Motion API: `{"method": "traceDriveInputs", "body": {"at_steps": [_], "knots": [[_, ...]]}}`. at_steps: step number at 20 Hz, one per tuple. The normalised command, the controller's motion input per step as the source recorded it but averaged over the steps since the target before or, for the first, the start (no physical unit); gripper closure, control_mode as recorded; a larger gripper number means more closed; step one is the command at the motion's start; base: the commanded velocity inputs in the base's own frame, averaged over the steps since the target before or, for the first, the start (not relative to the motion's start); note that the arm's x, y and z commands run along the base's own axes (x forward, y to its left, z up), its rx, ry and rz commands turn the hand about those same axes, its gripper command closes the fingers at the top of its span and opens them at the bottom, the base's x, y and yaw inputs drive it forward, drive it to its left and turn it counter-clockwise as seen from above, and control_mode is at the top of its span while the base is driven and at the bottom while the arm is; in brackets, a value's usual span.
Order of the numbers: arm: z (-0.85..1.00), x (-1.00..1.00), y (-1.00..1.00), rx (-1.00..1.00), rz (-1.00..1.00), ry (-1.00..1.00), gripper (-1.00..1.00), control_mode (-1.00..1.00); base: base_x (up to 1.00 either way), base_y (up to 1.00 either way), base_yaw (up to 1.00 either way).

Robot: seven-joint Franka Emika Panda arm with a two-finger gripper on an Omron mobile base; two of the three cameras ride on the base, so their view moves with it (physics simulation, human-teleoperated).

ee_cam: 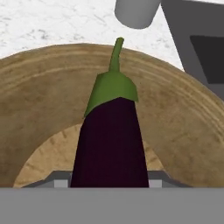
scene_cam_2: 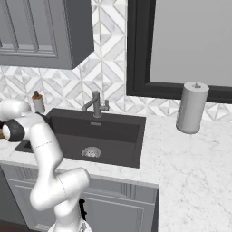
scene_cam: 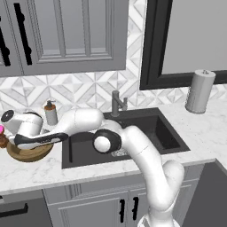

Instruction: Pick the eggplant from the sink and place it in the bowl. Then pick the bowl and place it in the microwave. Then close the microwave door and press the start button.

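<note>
Eggplant (ee_cam: 111, 140) is seen in hand view, dark purple w/ green cap and stem pointing away from the hand, framed directly over the bowl (ee_cam: 39, 109) interior. Its near end sits between grey finger parts at the bottom of that view, so the gripper (ee_cam: 109, 180) is judged clamped on it; actual pad contact is hidden by the veg itself. Whether eggplant is touching the bowl floor or hanging just above can't be told.

Bowl sits on the counter left of the sink (scene_cam: 164, 128), w/ a soap bottle (scene_cam: 51, 113) just behind it. Sink basin looks bare apart from drain; faucet (scene_cam_2: 96, 105) behind it.

Risks, as judged: if released while tilted or too high, the eggplant could roll or bounce toward the rim, since the bowl is shallow. A shallow wooden bowl may also be nudged if the hand drops lower, which would upset the later bowl pick. Stem end lies near the far wall, so a forward push could tip it out.

Arm pose: stretched far left from base, elbow over the sink front, forearm across the basin, hand low over the bowl (scene_cam: 27, 153) and pitched downward.
</note>
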Motion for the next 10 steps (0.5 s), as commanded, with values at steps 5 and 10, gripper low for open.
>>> {"method": "traceDriveInputs", "body": {"at_steps": [5, 10], "knots": [[-0.39, 0.00, 0.00, 0.00, 0.00, -0.01, -1.00, -1.00, 0.00, 0.00, 0.00], [-0.21, 0.00, -0.04, 0.00, 0.00, -0.04, 1.00, -1.00, 0.00, 0.00, 0.00]]}}
